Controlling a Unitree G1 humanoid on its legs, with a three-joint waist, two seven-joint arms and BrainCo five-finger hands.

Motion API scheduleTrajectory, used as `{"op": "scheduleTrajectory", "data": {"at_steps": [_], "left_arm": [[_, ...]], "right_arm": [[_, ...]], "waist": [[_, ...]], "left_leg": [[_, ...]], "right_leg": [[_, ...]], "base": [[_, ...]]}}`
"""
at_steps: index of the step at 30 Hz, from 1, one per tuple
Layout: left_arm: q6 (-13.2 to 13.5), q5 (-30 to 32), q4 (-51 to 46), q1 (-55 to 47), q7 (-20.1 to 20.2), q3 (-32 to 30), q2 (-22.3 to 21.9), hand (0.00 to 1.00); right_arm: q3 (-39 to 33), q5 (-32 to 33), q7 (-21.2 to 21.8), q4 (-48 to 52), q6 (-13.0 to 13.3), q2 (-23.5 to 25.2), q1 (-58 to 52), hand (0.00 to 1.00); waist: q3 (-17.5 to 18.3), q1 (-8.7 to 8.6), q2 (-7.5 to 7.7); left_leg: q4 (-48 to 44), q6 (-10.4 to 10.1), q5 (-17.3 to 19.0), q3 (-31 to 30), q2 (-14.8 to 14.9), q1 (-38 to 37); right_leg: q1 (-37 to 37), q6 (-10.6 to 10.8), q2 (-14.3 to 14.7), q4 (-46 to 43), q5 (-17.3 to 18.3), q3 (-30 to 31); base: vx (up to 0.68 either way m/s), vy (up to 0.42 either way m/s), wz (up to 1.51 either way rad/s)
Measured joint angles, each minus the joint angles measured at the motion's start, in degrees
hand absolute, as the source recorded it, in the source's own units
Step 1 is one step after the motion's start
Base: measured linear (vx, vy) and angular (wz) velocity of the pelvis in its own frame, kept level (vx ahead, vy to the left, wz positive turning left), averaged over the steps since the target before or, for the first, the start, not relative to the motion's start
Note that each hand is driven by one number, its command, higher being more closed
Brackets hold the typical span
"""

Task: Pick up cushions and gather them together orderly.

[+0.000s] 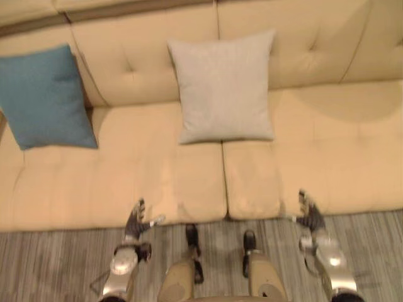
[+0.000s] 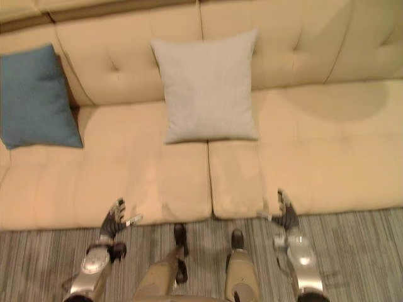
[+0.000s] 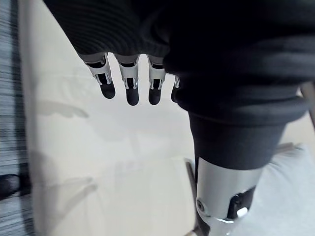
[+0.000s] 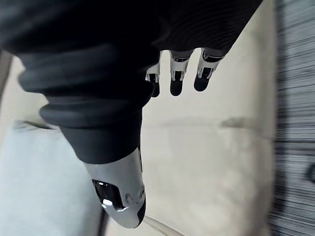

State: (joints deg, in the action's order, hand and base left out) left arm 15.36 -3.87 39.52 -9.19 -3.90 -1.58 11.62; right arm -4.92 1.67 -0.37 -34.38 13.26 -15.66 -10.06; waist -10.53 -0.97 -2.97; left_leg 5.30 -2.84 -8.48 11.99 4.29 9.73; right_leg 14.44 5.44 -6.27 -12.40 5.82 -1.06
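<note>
At the front edge of a beige sofa [image 1: 327, 145], seen from above, the robot's two hands are raised with nothing in them.

The left hand [image 1: 134, 220] hovers low over the front lip of the left seat pad, palm turned inward and thumb sticking out toward the middle. In its wrist view the fingers [image 3: 132, 88] reach out nearly straight, side by side with small gaps, over bare upholstery.

The right hand [image 1: 310, 216] mirrors it at the front lip of the right seat pad. Its fingers [image 4: 176, 81] are likewise loosely extended in a row, closing on nothing.

Two cushions sit farther back on the seat, well apart from both hands and from each other. At the far left a blue cushion [image 1: 43, 97] leans, slightly tilted, against the backrest, its left side cut off by the edge of the view. Near the middle a pale grey cushion [image 1: 223, 88] stands upright against the tufted backrest. Its lower edge rests on the seat, straddling the seam between the two seat pads. The right stretch of the seat is bare upholstery.

In front of the sofa lies the floor [image 1: 50, 264], covered in grey striped carpet.
</note>
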Motion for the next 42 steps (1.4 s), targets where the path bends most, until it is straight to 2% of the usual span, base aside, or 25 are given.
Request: {"op": "scheduleTrajectory", "data": {"at_steps": [4,11,12,14,15,17,18,19,20,22,23,24,26,27,28,30,31,32,33,35,36,38,39,40,42], "left_arm": [[-1.4,4.2,7.8,-4.4,1.2,-3.0,-2.0,0.00],[-2.7,4.8,12.0,-5.5,1.5,-3.2,-3.2,0.00],[-2.7,4.6,11.9,-4.8,1.5,-3.2,-3.4,0.00],[-2.7,4.6,11.8,-4.2,1.4,-3.0,-3.4,0.00],[-2.7,4.5,11.5,-3.2,1.4,-2.9,-3.3,0.00],[-2.7,4.5,9.2,-0.5,1.4,-2.2,-2.4,0.00],[-2.6,4.4,6.8,0.3,1.3,-2.5,-2.5,0.00],[-2.6,4.3,5.1,1.2,1.4,-2.4,-2.3,0.00],[-2.6,4.2,3.5,1.5,1.4,-2.3,-2.0,0.00],[-2.7,3.9,2.1,1.5,1.3,-2.3,-2.0,0.00],[-2.7,3.6,0.9,1.4,1.3,-1.7,-1.9,0.00],[-2.7,3.4,0.8,1.5,1.2,-1.9,-2.2,0.00],[-3.1,3.3,0.6,0.8,1.2,-0.6,-4.8,0.00],[-3.1,3.3,0.5,0.4,1.2,0.1,-5.0,0.00],[-3.2,2.9,0.5,0.1,1.2,0.7,-5.3,0.00],[-3.4,2.3,0.6,-0.2,1.3,1.2,-5.7,0.00],[-3.6,2.3,0.6,0.5,1.5,1.2,-5.7,0.00],[-3.6,2.3,0.6,0.5,1.5,1.0,-5.6,0.00],[-3.6,2.4,0.6,0.3,1.5,1.0,-5.5,0.00],[-3.6,2.5,0.4,0.4,1.8,1.0,-5.6,0.00],[-3.6,2.5,0.4,0.3,2.1,1.0,-5.7,0.00],[-3.6,2.4,0.4,0.1,2.4,1.0,-5.7,0.00],[-3.6,2.4,0.6,0.1,2.3,1.0,-5.7,0.00],[-3.7,2.3,0.9,0.1,2.3,0.9,-5.4,0.00],[-3.7,2.3,1.1,-0.6,2.3,1.1,-5.6,0.00]], "right_arm": [[-2.2,-4.7,0.8,-7.5,-0.6,2.0,-4.7,0.00],[-3.8,-6.4,1.7,-12.2,-2.0,2.4,-5.8,0.00],[-3.7,-6.4,1.7,-12.2,-2.6,2.7,-5.0,0.00],[-3.4,-6.3,1.6,-12.0,-2.6,3.6,-3.2,0.00],[-3.1,-6.3,1.5,-11.7,-2.6,4.6,-1.9,0.00],[-3.0,-6.2,1.5,-10.6,-2.6,6.8,-1.0,0.00],[-3.0,-6.1,1.5,-9.8,-2.7,8.0,-1.1,0.00],[-2.7,-5.8,1.5,-8.7,-2.8,8.7,-0.8,0.00],[-1.5,-5.4,1.5,-7.4,-2.8,8.8,-2.2,0.00],[-0.5,-4.4,1.5,-6.9,-2.6,8.8,-3.2,0.00],[0.3,-4.0,1.3,-6.4,-2.6,8.6,-3.0,0.00],[0.4,-4.0,1.3,-6.4,-2.6,8.4,-2.5,0.00],[-0.1,-3.3,0.4,-4.2,-2.4,7.2,-1.7,0.00],[-0.1,-2.9,0.3,-3.6,-2.4,7.1,-1.6,0.00],[-0.1,-1.8,0.3,-2.8,-2.3,7.0,-1.4,0.00],[-0.4,-1.5,0.1,-3.2,-2.6,6.7,-1.7,0.00],[-1.5,-1.2,0.1,-3.4,-2.6,7.3,-1.8,0.00],[-2.0,-1.1,0.0,-3.5,-2.6,7.5,-1.8,0.00],[-2.6,-1.0,-0.1,-3.4,-2.6,7.9,-2.4,0.00],[-2.6,-1.0,0.0,-3.4,-2.6,7.8,-3.0,0.00],[-2.6,-1.0,0.0,-3.4,-2.6,7.8,-2.6,0.00],[-2.8,-1.0,0.0,-3.4,-2.6,7.8,-2.1,0.00],[-3.5,-1.0,-0.3,-3.5,-2.6,7.9,-1.5,0.00],[-3.3,-1.1,-0.5,-4.1,-2.7,8.9,-1.0,0.00],[-3.4,-1.0,-0.5,-4.2,-2.6,9.5,-1.7,0.00]], "waist": [[2.8,-1.44,0.56],[5.1,-1.40,1.40],[4.8,-1.23,1.96],[4.5,-1.18,2.19],[4.4,-1.12,2.40],[3.5,-1.27,3.36],[3.1,-0.64,3.24],[2.2,-0.19,3.58],[1.8,-0.12,4.00],[2.2,0.22,5.99],[2.6,0.61,7.37],[2.6,0.97,7.73],[1.5,3.22,4.96],[1.6,3.62,4.76],[1.3,3.38,3.64],[1.0,3.01,2.46],[0.3,2.35,2.63],[0.2,1.98,2.83],[-0.3,1.61,3.85],[0.0,1.78,3.72],[0.1,1.75,3.53],[0.5,1.82,2.86],[1.0,1.80,2.17],[1.0,1.80,3.35],[2.2,1.60,3.71]], "left_leg": [[0.3,-0.1,1.3,0.5,-0.1,-4.0],[0.5,-0.1,2.4,3.4,-0.2,-8.0],[0.5,0.0,2.4,4.9,-0.2,-8.4],[0.2,0.2,2.5,7.3,-0.1,-8.0],[-0.3,0.2,2.6,8.5,0.4,-6.7],[-5.7,1.6,3.7,9.0,1.5,-2.8],[-8.3,2.3,4.6,9.0,3.7,-0.7],[-10.3,2.7,5.2,8.6,5.0,0.3],[-12.4,2.7,5.7,7.2,5.3,0.5],[-15.2,2.5,5.7,5.7,5.3,1.6],[-18.6,2.4,5.6,4.8,5.7,4.6],[-19.4,2.0,5.3,4.4,6.0,5.6],[-19.2,-0.7,2.9,4.6,9.5,7.2],[-19.1,-0.9,2.0,4.7,9.9,8.1],[-17.8,-1.8,-0.4,4.1,11.0,9.9],[-12.8,-3.0,-5.5,3.9,11.6,10.2],[-16.4,-3.1,-2.3,4.8,11.5,10.7],[-19.2,-2.8,-0.2,5.2,11.2,10.7],[-25.9,-1.8,4.6,5.4,10.6,10.3],[-33.7,-1.2,10.7,4.8,10.8,9.0],[-37.1,-1.4,15.1,3.4,10.6,7.1],[-35.5,-2.5,19.0,1.9,9.8,4.1],[-29.2,-3.1,21.5,1.7,8.4,0.9],[-25.6,-3.2,21.0,2.9,7.0,-0.3],[-22.7,-3.1,20.2,4.5,5.8,-1.3]], "right_leg": [[-4.2,-0.1,-0.1,2.1,0.1,0.5],[-7.1,0.1,0.3,3.4,-0.1,4.1],[-6.8,0.4,0.4,3.5,-0.8,5.5],[-5.1,0.5,0.7,3.5,-1.9,7.5],[-3.6,1.6,0.8,3.1,-2.8,8.3],[-1.0,1.4,0.9,1.3,-4.3,8.8],[-0.5,1.6,1.5,0.3,-4.7,8.8],[2.6,-1.0,2.0,-13.0,0.0,7.0],[3.8,-0.9,0.8,-26.9,3.3,5.4],[2.6,-0.3,-1.1,-37.2,3.8,5.8],[-0.1,1.3,-2.3,-37.4,4.6,6.2],[-0.8,2.3,-1.7,-35.8,6.6,5.8],[-3.7,0.6,0.5,-27.5,13.2,2.1],[-3.5,-0.1,0.9,-26.2,15.0,1.0],[-2.9,-1.6,2.0,-24.7,17.1,-0.3],[-2.5,-3.2,2.8,-20.8,17.5,-3.4],[-2.5,-6.1,2.5,-19.7,16.3,-5.5],[-2.6,-6.3,1.9,-19.6,16.0,-6.0],[-3.2,-6.7,1.3,-18.7,14.8,-6.9],[-3.2,-6.8,1.3,-16.9,12.9,-7.0],[-2.8,-6.2,1.6,-15.3,11.1,-6.6],[-1.8,-5.6,2.1,-14.2,9.7,-5.8],[-0.5,-4.7,2.3,-14.3,9.1,-4.4],[0.0,-3.8,1.8,-13.4,8.4,-2.6],[-0.3,-2.9,1.8,-9.0,5.1,-0.8]], "base": [[0.02,0.010,-0.07],[0.01,0.011,-0.24],[-0.01,0.014,-0.54],[-0.02,0.001,-0.62],[-0.01,-0.024,-0.41],[-0.03,-0.040,-0.18],[-0.05,-0.038,-0.03],[-0.05,-0.067,0.17],[-0.05,-0.127,0.38],[-0.06,-0.197,0.48],[-0.11,-0.214,0.40],[-0.18,-0.256,0.19],[-0.23,-0.252,-0.28],[-0.26,-0.286,-0.20],[-0.23,-0.239,-0.02],[-0.40,-0.272,0.24],[-0.39,-0.203,0.34],[-0.27,-0.138,0.40],[-0.28,-0.121,0.33],[-0.29,-0.060,0.14],[-0.21,0.040,-0.06],[-0.18,0.111,-0.23],[-0.20,0.173,-0.41],[-0.19,0.169,-0.40],[-0.14,0.129,-0.43]]}}
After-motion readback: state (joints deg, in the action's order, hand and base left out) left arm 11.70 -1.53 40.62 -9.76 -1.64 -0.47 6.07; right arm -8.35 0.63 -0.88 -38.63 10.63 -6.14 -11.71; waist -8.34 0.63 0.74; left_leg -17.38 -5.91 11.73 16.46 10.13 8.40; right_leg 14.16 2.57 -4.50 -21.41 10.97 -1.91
